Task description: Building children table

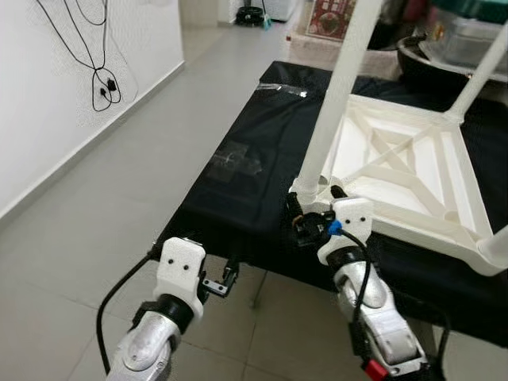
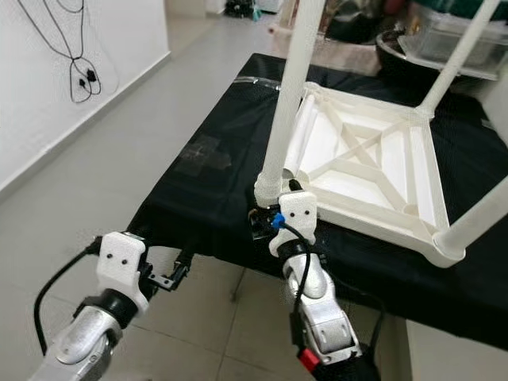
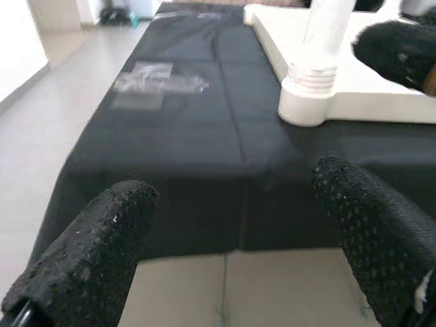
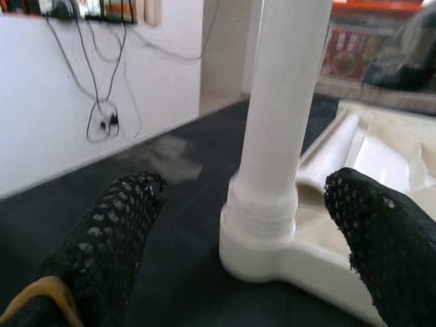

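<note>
Black cloth (image 1: 238,190) carries the upturned white table (image 1: 413,171); right gripper (image 4: 262,225) gapes wide around its leg (image 4: 283,102), gripping nothing; left gripper (image 3: 238,252) spread, empty.

A small white plastic children's table (image 1: 413,171) lies upside down on a black cloth-covered surface (image 1: 246,182), its ribbed underside with crossed braces facing up. White round plastic legs stand upright in its corner sockets; the nearest leg (image 1: 337,87) rises from the corner socket (image 4: 262,235) closest to the cloth's front edge.
</note>
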